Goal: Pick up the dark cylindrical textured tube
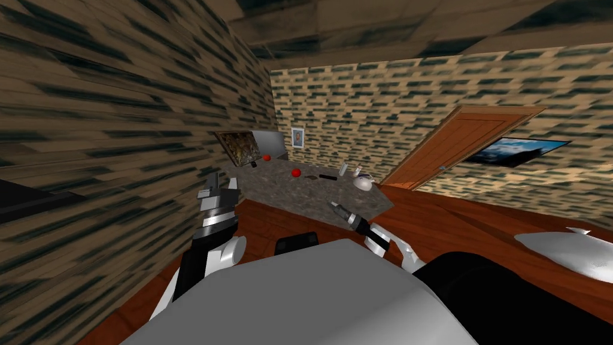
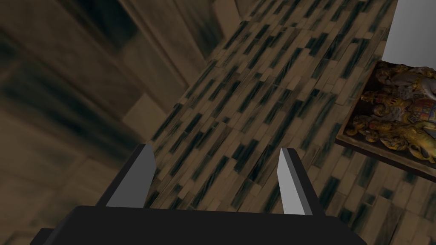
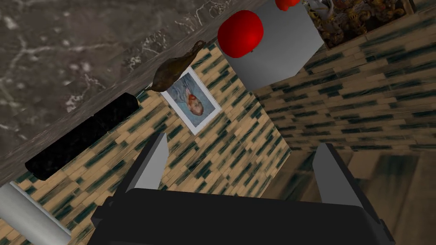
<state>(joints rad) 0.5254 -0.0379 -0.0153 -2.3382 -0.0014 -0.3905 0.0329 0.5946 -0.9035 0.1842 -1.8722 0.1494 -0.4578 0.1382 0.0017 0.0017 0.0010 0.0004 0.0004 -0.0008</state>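
The dark textured tube is seen lying flat on the marble worktop, near a brown lump and untouched by the right gripper — its fingers, like the left gripper's, are spread wide, released.

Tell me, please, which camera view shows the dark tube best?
The right wrist view: the dark tube is large there, lying on its side at the marbled counter's edge. The head view shows it as a small dark sliver far across the counter. The left wrist view faces the patterned wall.
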